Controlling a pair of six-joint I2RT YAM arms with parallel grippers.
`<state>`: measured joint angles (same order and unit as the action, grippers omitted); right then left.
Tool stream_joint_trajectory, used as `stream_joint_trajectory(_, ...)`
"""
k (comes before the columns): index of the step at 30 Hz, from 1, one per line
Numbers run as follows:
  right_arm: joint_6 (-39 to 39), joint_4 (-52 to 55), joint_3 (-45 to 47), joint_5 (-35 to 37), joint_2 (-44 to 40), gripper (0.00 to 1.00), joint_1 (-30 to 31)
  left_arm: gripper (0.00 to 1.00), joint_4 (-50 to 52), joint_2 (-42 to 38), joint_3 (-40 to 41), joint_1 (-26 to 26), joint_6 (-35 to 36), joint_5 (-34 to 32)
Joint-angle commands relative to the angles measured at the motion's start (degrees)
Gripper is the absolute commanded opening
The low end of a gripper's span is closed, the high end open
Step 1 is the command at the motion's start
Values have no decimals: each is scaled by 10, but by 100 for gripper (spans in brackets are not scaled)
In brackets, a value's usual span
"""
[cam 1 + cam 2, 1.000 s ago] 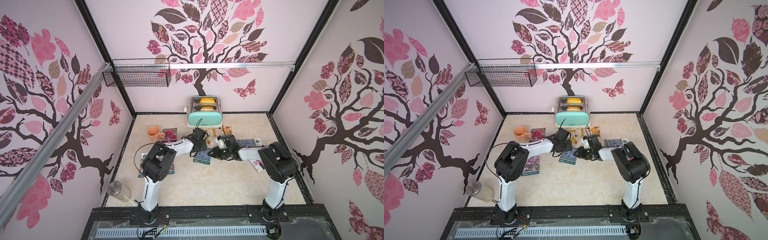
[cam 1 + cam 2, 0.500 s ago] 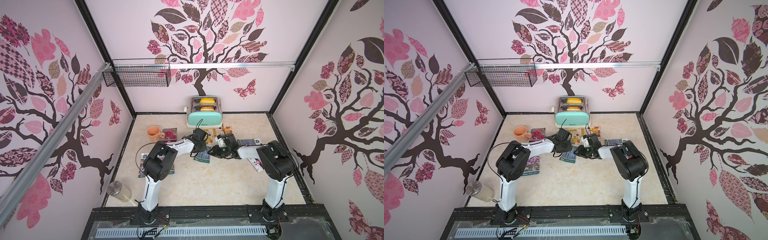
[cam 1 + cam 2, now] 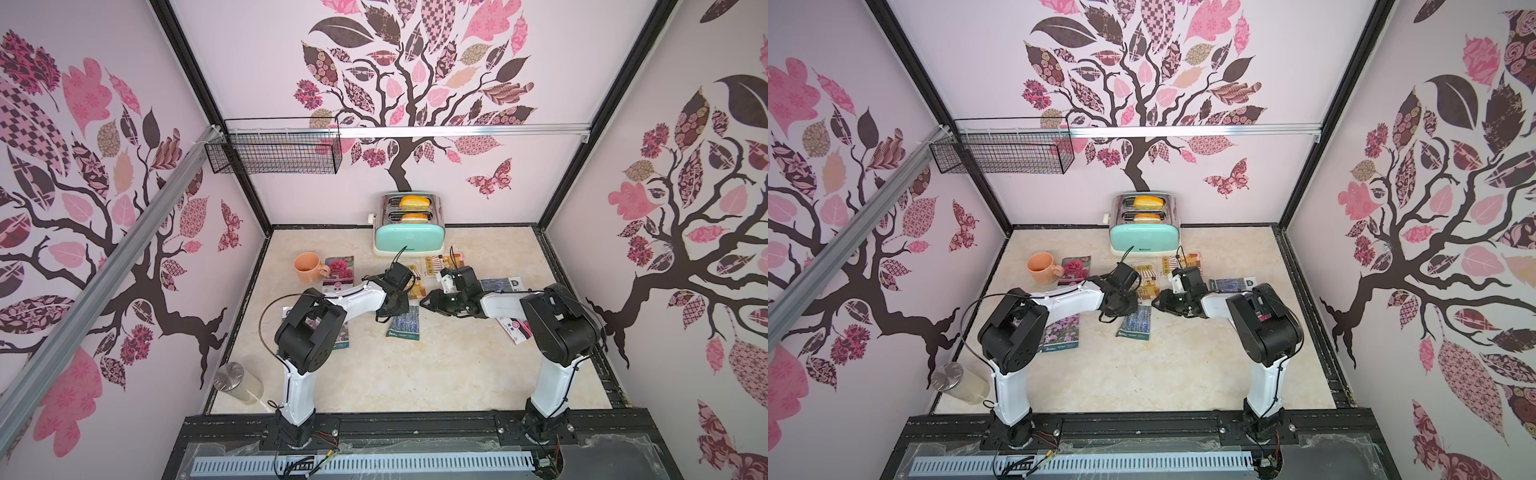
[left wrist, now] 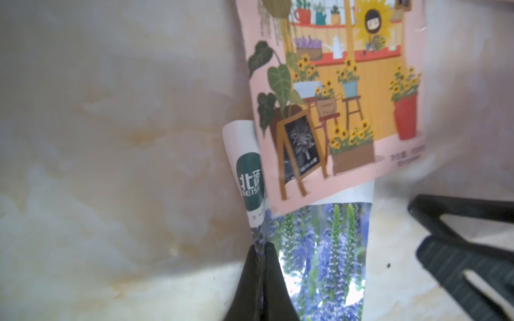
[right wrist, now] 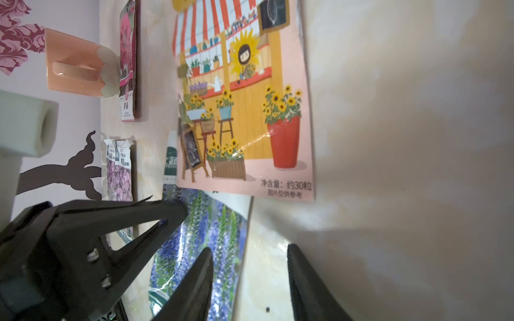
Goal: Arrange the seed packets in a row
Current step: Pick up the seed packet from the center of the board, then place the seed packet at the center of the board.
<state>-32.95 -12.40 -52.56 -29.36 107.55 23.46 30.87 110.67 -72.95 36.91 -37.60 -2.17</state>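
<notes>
My left gripper (image 4: 260,251) is closed tight, pinching an edge of the lavender packet (image 4: 328,250). This packet lies near the middle of the table (image 3: 374,374). Its white top end is tucked under the shopfront packet (image 4: 342,105).

My right gripper (image 5: 250,258) stands partly open and holds nothing. One finger (image 5: 200,272) is over the lavender print; I cannot tell whether it touches.

Other packets noted:
- a second shopfront packet (image 3: 440,264) before the toaster (image 3: 409,239)
- a magenta packet (image 3: 340,272) beside the mug (image 3: 307,268)
- a pink-purple packet (image 3: 1061,332) under my left arm
- a second lavender packet (image 3: 500,284) by my right arm

The packets lie scattered at differing angles.
</notes>
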Motion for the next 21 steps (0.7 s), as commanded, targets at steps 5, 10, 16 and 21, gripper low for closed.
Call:
stream_joint_trajectory(5,3,28,27,4,-30,47,-2,0,55,-88,56,-1,-9,-12)
stream_joint_trajectory(10,1,26,29,-7,-39,47,1,0,65,-139,88,-24,-13,-50)
stream_joint_trajectory(16,3,24,19,-16,-43,47,18,0,66,-147,110,-82,5,-60)
stream_joint_trajectory(21,1,26,-5,-23,-29,48,42,0,54,-136,120,-95,10,-68)
